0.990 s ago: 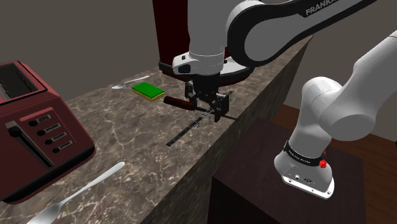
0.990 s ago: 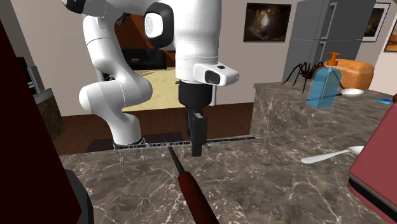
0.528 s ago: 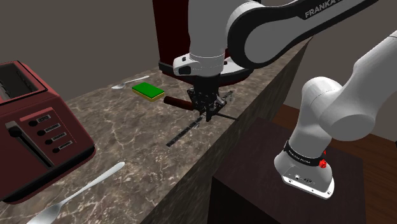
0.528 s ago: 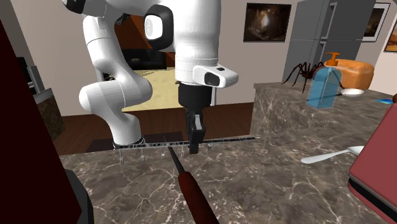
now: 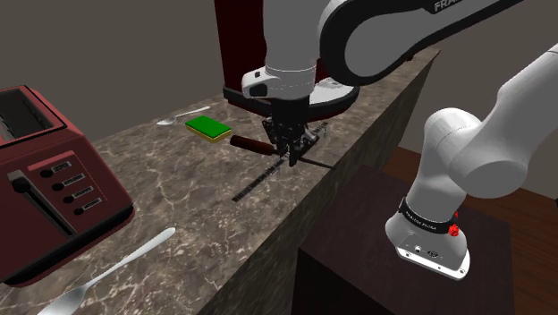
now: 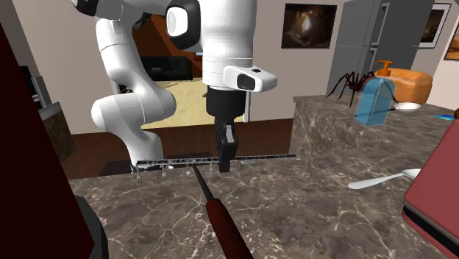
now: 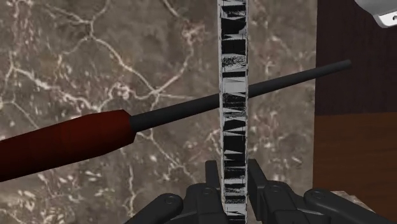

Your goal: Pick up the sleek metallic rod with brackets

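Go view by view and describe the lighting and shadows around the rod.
Shoulder view: dim, flat light; the thin silvery rod with brackets reads dark against the brown marble counter. Second exterior view: brighter; it looks pale. Wrist view: clasped in the black end effector, it shows harsh black-and-white streaks, no cast shadow beside it.

Rod [image 7: 233, 95] ends out of the wrist view — its middle behind the fingers [image 6: 225, 154].

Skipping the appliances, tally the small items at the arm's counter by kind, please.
spoons: 2
green sponge: 1
red-handled tool: 1
rod with brackets: 1
Total: 5
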